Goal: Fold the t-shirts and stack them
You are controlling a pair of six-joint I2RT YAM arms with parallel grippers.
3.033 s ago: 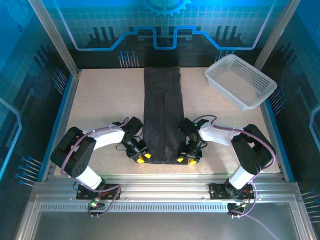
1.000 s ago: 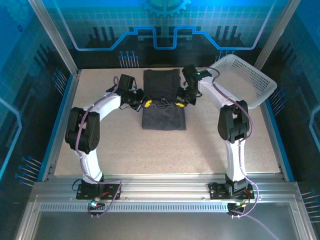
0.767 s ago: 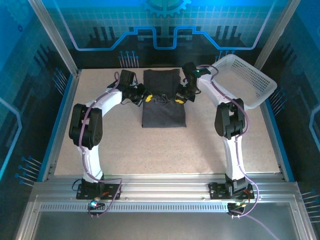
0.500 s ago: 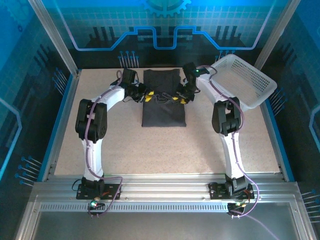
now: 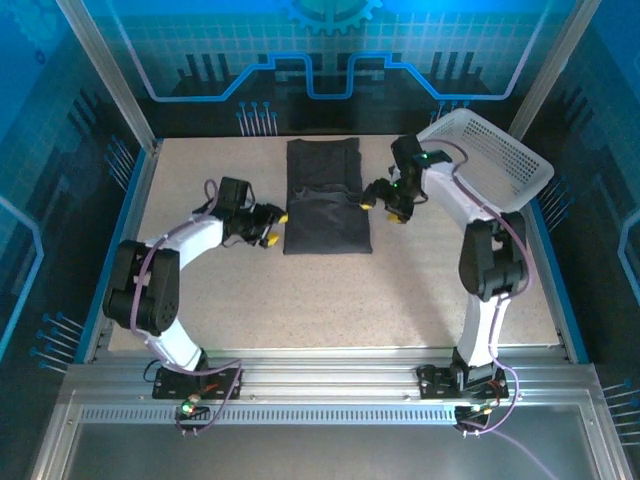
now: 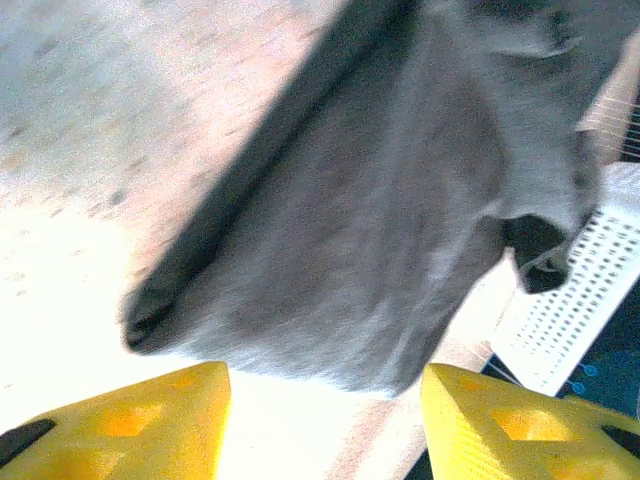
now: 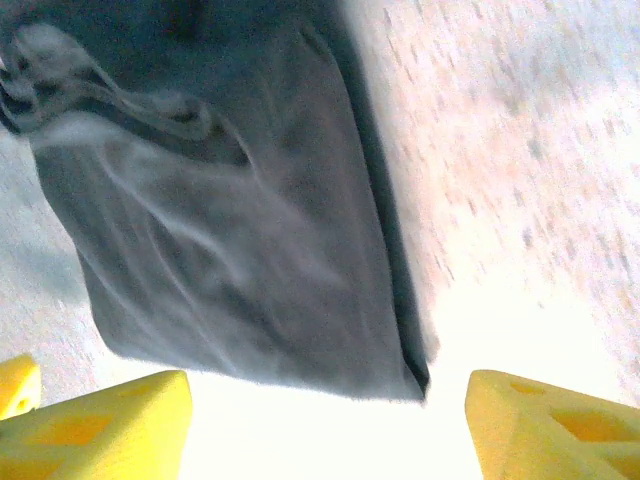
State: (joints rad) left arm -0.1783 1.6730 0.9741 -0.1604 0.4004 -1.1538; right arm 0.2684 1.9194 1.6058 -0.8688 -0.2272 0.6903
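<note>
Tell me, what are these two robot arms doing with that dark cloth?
They are folding t-shirts. A plain charcoal-black cloth t-shirt lies folded into a rough rectangle toward the far side of the speckled beige table. The left gripper sits open just off the shirt's left edge, and the right gripper sits open off its right edge. Neither holds the cloth. A white plastic lattice basket stands at the far right corner.

Speckled beige table (image 5: 400, 290), folded dark t-shirt (image 5: 325, 205) at back centre, white basket (image 5: 495, 165) back right
</note>
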